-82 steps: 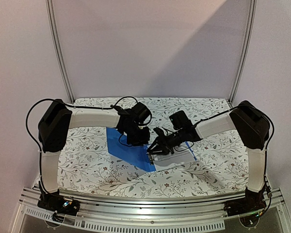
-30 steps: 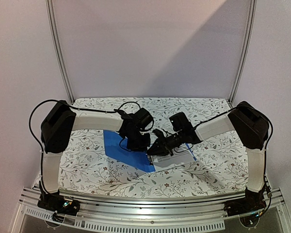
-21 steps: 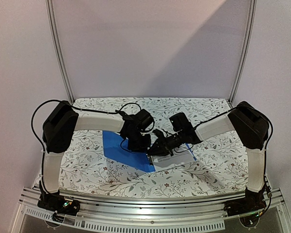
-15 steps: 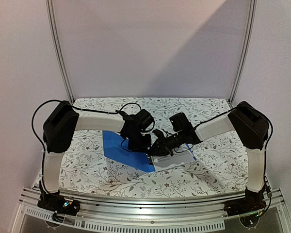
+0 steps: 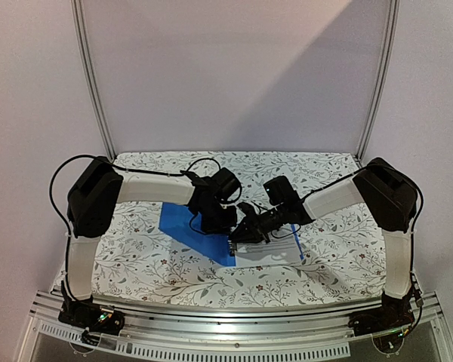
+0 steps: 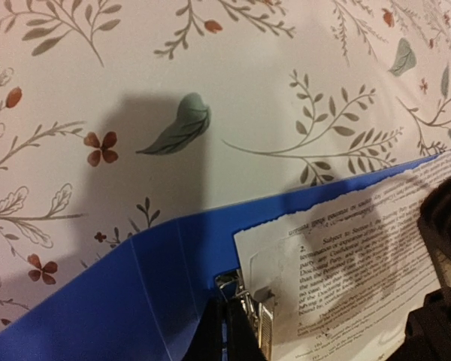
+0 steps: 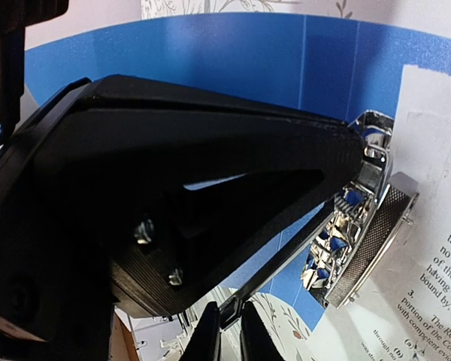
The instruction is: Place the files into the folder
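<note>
Floral table [image 5: 128, 253]; blue folder [image 5: 183, 226] atop

The folder [image 5: 183, 226] is laid open near the middle of the table [image 5: 128, 256], one half spread to the left and the files [image 5: 268, 255] set on the other half to the right. In the left wrist view a strip of the folder is left showing beyond the sheet's far edge. The metal clip [image 6: 248, 308] is seated at the fold between the two halves, touching the files' left edge. Over it the left gripper [image 5: 225, 230] and the right gripper [image 5: 236, 236] are placed close together — one from each side.
</note>
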You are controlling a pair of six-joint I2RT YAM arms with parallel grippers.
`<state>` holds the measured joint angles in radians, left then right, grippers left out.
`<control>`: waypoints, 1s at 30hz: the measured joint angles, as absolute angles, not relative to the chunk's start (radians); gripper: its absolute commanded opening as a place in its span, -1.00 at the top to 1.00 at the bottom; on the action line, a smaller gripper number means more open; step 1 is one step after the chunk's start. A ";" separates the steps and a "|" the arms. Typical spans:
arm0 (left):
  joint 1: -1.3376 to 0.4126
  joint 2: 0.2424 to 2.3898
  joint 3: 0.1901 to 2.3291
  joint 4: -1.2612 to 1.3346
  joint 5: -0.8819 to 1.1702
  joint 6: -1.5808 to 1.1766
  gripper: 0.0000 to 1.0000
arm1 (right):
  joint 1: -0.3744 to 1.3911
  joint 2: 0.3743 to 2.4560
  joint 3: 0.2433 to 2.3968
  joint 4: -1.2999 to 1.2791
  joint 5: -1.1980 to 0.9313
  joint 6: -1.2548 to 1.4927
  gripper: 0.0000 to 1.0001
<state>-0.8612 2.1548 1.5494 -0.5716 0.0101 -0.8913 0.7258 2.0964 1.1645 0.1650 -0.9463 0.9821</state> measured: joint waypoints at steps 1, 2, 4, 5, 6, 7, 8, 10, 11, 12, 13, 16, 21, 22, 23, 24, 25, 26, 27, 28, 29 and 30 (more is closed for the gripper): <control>-0.861 2.155 1.549 -0.572 0.010 -0.891 1.00 | 0.726 2.096 1.164 0.165 -0.946 0.982 0.81; -0.861 2.155 1.549 -0.572 0.009 -0.891 1.00 | 0.726 2.097 1.164 0.165 -0.946 0.982 0.81; -0.861 2.155 1.549 -0.572 0.009 -0.892 1.00 | 0.726 2.097 1.164 0.165 -0.946 0.982 0.79; -0.861 2.155 1.549 -0.572 0.009 -0.892 1.00 | 0.726 2.097 1.164 0.165 -0.946 0.981 0.77; -0.861 2.155 1.549 -0.572 0.009 -0.893 1.00 | 0.726 2.097 1.164 0.165 -0.946 0.981 0.76; -0.861 2.155 1.549 -0.572 0.009 -0.894 1.00 | 0.726 2.097 1.164 0.165 -0.946 0.979 0.75; -0.861 2.155 1.549 -0.572 0.009 -0.895 1.00 | 0.727 2.097 1.164 0.164 -0.947 0.979 0.76; -0.861 2.155 1.549 -0.571 0.009 -0.896 1.00 | 0.729 2.097 1.164 0.163 -0.948 0.978 0.76; -0.861 2.155 1.549 -0.571 0.009 -0.899 1.00 | 0.731 2.097 1.164 0.161 -0.949 0.978 0.76; -0.861 2.155 1.549 -0.571 0.009 -0.899 1.00 | 0.733 2.097 1.164 0.160 -0.949 0.978 0.77; -0.861 2.155 1.549 -0.571 0.009 -0.900 1.00 | 0.735 2.097 1.164 0.159 -0.949 0.978 0.79; -0.861 2.155 1.549 -0.571 0.009 -0.902 1.00 | 0.740 2.097 1.161 0.159 -0.949 0.979 0.81; -0.861 2.155 1.549 -0.570 0.009 -0.902 1.00 | 0.740 2.097 1.144 0.165 -0.952 0.979 0.81; -0.861 2.155 1.549 -0.570 0.009 -0.902 1.00 | 0.740 2.097 1.140 0.168 -0.952 0.980 0.77; -0.861 2.155 1.549 -0.570 0.010 -0.902 1.00 | 0.740 2.096 1.135 0.174 -0.953 0.982 0.72; -0.861 2.155 1.549 -0.570 0.010 -0.902 1.00 | 0.740 2.096 1.130 0.179 -0.953 0.983 0.69; -0.861 2.155 1.549 -0.570 0.010 -0.902 1.00 | 0.740 2.096 1.124 0.185 -0.954 0.986 0.67; -0.861 2.155 1.549 -0.570 0.010 -0.902 1.00 | 0.740 2.096 1.118 0.192 -0.955 0.988 0.66; -0.861 2.155 1.549 -0.569 0.011 -0.902 1.00 | 0.740 2.096 1.111 0.200 -0.956 0.992 0.66; -0.861 2.155 1.549 -0.568 0.012 -0.902 1.00 | 0.740 2.096 1.106 0.212 -0.956 0.995 0.65; -0.861 2.155 1.549 -0.567 0.012 -0.902 1.00 | 0.740 2.096 1.104 0.222 -0.957 1.000 0.64; -0.861 2.155 1.548 -0.566 0.013 -0.902 1.00 | 0.740 2.096 1.103 0.234 -0.956 1.008 0.61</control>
<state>-0.8612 2.1551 1.5482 -0.5663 0.0132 -0.9020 0.7399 2.0964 1.1034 0.2340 -0.9562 1.0084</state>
